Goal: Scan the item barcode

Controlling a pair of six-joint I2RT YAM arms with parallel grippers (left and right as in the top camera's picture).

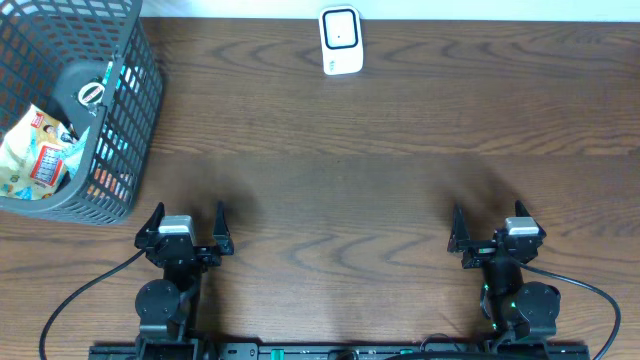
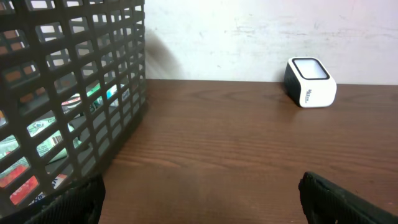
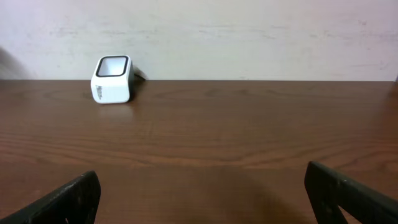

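White scanner (image 1: 340, 41) logo unreadable; grey basket (image 1: 140, 105) holds printed packets (image 1: 35, 160).

A dark brown wood-grain table (image 1: 380, 150) meets a plain, scuffed whitish wall (image 3: 249, 37) at its far edge.

Basket (image 1: 141, 100) cropped at left — packets (image 1: 35, 160) partly hidden.

I saw the white scanner (image 1: 340, 40) standing at top centre; colourful packets (image 1: 32, 160) lay inside the grey basket (image 1: 140, 110), upper left.
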